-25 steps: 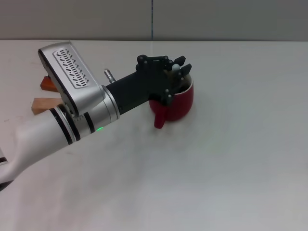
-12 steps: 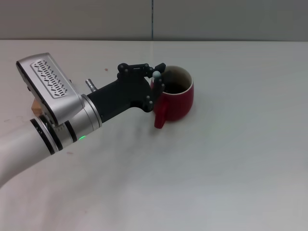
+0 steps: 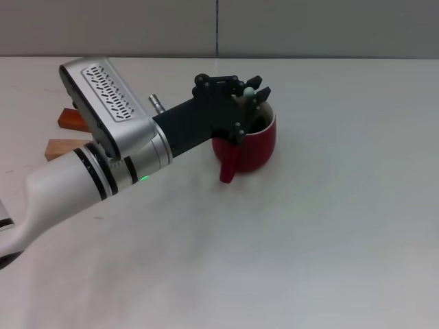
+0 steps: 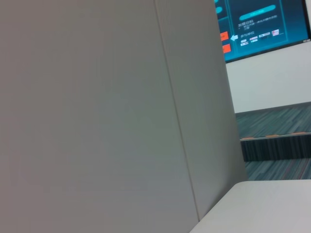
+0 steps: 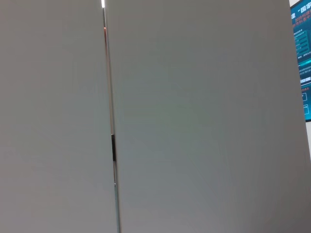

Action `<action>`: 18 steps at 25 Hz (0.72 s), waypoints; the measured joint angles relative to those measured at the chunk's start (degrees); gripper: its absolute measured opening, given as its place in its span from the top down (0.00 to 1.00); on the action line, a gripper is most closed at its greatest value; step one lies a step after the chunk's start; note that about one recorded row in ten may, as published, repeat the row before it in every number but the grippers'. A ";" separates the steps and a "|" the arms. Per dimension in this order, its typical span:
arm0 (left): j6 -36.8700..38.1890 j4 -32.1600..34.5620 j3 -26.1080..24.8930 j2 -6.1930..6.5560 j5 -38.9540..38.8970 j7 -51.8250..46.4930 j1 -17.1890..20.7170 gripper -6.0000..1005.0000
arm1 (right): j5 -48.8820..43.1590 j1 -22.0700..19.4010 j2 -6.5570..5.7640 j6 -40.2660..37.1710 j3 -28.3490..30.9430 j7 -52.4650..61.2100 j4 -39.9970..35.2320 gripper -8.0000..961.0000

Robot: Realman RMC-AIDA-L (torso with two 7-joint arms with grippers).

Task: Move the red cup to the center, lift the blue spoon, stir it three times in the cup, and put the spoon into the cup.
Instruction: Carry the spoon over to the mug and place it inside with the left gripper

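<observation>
The red cup point(image 3: 255, 147) stands on the white table point(image 3: 329, 226) near its middle, with its handle point(image 3: 228, 167) pointing toward me. My left gripper point(image 3: 252, 103) hangs over the cup's mouth, shut on the blue spoon point(image 3: 248, 92). Only the spoon's pale handle end shows above the fingers. Its lower part goes down into the cup and is hidden. The right gripper is out of view. Both wrist views show wall panels and part of a screen, none of the task's things.
Two wooden blocks lie at the table's left: an orange-brown one point(image 3: 68, 120) and a paler one point(image 3: 62, 148), both partly behind my left arm point(image 3: 103, 157). A grey wall runs along the table's far edge.
Half a second ago my left gripper was at the cup's left rim with the spoon. It has swung back right over the cup's mouth, as it was one second ago. The cup has not moved.
</observation>
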 joint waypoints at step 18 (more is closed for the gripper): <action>-0.17 -3.37 -0.03 2.06 0.00 0.72 4.59 0.85 | 0.00 -0.04 0.00 0.04 0.00 -0.05 0.11 0.19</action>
